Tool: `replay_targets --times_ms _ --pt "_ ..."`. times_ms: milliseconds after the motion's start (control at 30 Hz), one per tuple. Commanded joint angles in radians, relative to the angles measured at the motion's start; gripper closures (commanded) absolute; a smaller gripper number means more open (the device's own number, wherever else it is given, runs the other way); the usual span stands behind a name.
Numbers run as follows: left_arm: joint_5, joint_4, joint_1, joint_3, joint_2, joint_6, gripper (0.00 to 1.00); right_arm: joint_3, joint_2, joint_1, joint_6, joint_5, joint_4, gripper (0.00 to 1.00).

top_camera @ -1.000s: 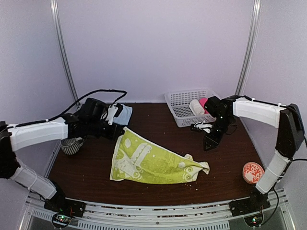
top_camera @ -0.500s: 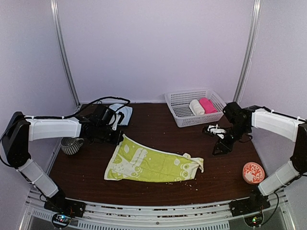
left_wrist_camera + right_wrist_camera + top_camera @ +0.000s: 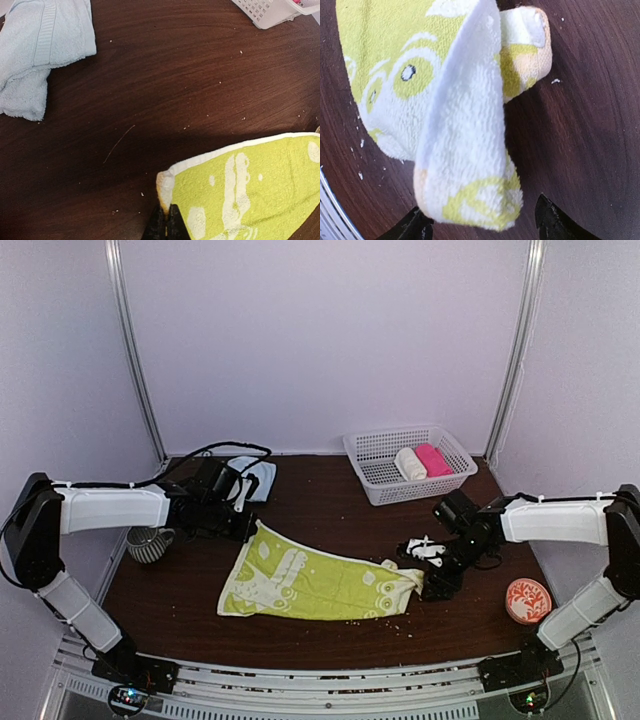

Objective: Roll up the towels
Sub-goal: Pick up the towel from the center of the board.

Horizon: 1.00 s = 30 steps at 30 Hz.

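The yellow-green and white patterned towel (image 3: 320,585) lies spread on the dark table, its right end bunched and folded over. My left gripper (image 3: 246,526) is shut on the towel's far left corner (image 3: 172,182), its fingertips (image 3: 161,227) pressed together over the white hem. My right gripper (image 3: 434,586) is low at the towel's right end. It is open, its fingers (image 3: 546,212) standing either side of the folded end (image 3: 465,150) without pinching it. The pale blue towel (image 3: 257,477) lies crumpled at the back left, also seen as the pale blue towel (image 3: 45,45) in the left wrist view.
A white basket (image 3: 372,445) at the back right holds a cream roll (image 3: 409,463) and a pink roll (image 3: 433,459). A striped cup (image 3: 150,543) stands at the left edge. A red patterned dish (image 3: 527,600) sits at the front right. The basket's corner (image 3: 270,12) shows in the left wrist view.
My right gripper has swung from near the basket down to the towel's right end and opened wider. The left arm lowered the towel's far left corner a second ago and has barely moved since.
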Motion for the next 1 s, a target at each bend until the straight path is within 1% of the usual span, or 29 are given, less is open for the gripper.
replay_targets --times_ms 0,67,133,300,367,467,567,633,767,900,967 --pt "-0.004 0.043 0.002 -0.022 -0.008 -0.002 1.00 0.042 0.049 0.013 0.077 -0.016 0.077 0.25" --pt "-0.003 0.045 0.002 -0.030 -0.012 -0.004 1.00 0.050 0.064 0.012 0.097 0.001 0.087 0.25" --pt "-0.006 0.045 0.001 -0.037 -0.016 -0.004 1.00 0.074 0.084 -0.003 0.128 0.089 0.102 0.28" --pt "-0.020 0.043 0.002 -0.044 -0.027 0.001 1.00 0.148 0.090 -0.137 0.144 0.276 0.158 0.37" --pt "-0.024 0.049 0.001 -0.050 -0.030 0.000 1.00 0.174 0.087 -0.179 0.167 0.308 0.186 0.38" --pt "-0.024 0.065 0.001 -0.065 -0.032 -0.012 1.00 0.183 0.080 -0.204 0.211 0.258 0.187 0.38" --pt "-0.016 0.073 0.001 -0.070 -0.028 -0.016 1.00 0.149 0.080 -0.204 0.228 0.195 0.184 0.39" --pt "-0.016 0.072 0.002 -0.069 -0.024 -0.016 1.00 0.118 0.072 -0.205 0.209 0.137 0.187 0.41" --pt "-0.011 0.064 0.001 -0.065 -0.020 -0.012 1.00 0.070 0.026 -0.207 0.181 0.121 0.198 0.51" --pt "-0.017 0.064 0.001 -0.068 -0.022 -0.014 1.00 0.019 -0.045 -0.227 0.152 0.109 0.210 0.55" --pt "-0.017 0.067 0.002 -0.073 -0.022 -0.018 1.00 0.001 -0.077 -0.234 0.128 0.058 0.211 0.56"
